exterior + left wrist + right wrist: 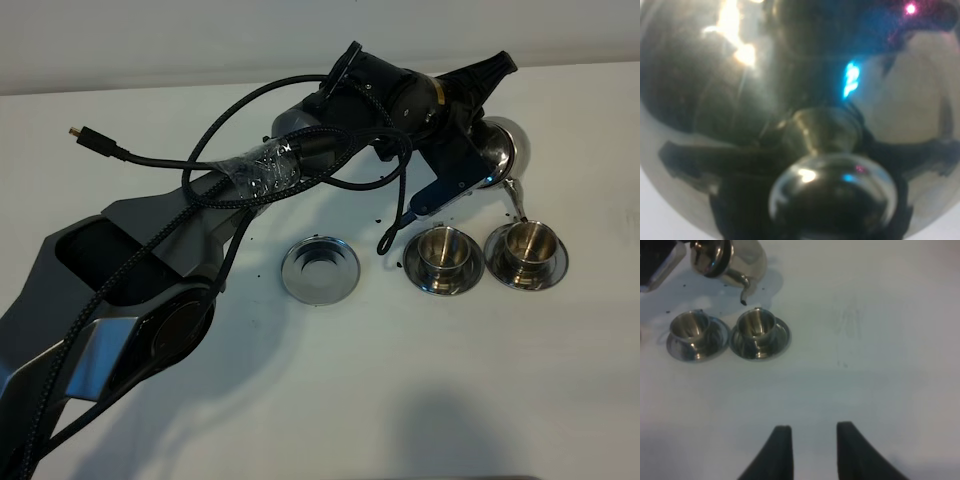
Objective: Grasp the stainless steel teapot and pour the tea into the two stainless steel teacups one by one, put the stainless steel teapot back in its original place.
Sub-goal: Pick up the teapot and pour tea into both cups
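My left gripper (478, 158) reaches across to the right side of the table. It is shut on the stainless steel teapot (503, 148) and holds it tilted in the air. The thin spout (518, 198) points down just above the right teacup (527, 250). The left teacup (445, 255) stands beside it, each cup on its own saucer. The left wrist view is filled by the teapot's lid and its knob (832, 195). The right wrist view shows the teapot (735, 260), its spout tip (743, 302) and both cups (692, 332) (759, 330). My right gripper (812, 447) is open and empty.
The empty round steel saucer (320, 270) with a recessed centre lies left of the cups. Black cables (200, 165) loop over the left arm. Small dark specks dot the white table (480, 360) around the cups.
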You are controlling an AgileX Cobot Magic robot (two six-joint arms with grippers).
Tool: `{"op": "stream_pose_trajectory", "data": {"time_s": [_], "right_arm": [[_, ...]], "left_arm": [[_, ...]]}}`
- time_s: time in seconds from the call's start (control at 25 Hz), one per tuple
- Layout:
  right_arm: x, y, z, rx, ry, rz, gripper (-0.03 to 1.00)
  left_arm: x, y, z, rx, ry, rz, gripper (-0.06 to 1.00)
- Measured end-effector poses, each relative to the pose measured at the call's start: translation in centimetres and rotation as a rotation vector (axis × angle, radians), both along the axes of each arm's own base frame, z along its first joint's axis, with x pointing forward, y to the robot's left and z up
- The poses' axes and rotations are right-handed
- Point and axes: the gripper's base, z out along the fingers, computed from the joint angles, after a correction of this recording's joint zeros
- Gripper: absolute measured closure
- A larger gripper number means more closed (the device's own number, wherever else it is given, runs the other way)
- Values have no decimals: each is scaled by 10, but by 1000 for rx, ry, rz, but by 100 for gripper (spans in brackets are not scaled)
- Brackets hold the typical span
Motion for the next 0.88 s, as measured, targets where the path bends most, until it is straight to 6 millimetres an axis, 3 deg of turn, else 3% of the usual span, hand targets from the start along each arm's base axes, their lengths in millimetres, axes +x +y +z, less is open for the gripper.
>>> {"op": "stream_pose_trajectory", "data": {"time_s": [0.88], "right_arm": [[0,0,0,0,0,0,76]], "left_arm": [[-5,-12,5,47,-138,-62,72]]}}
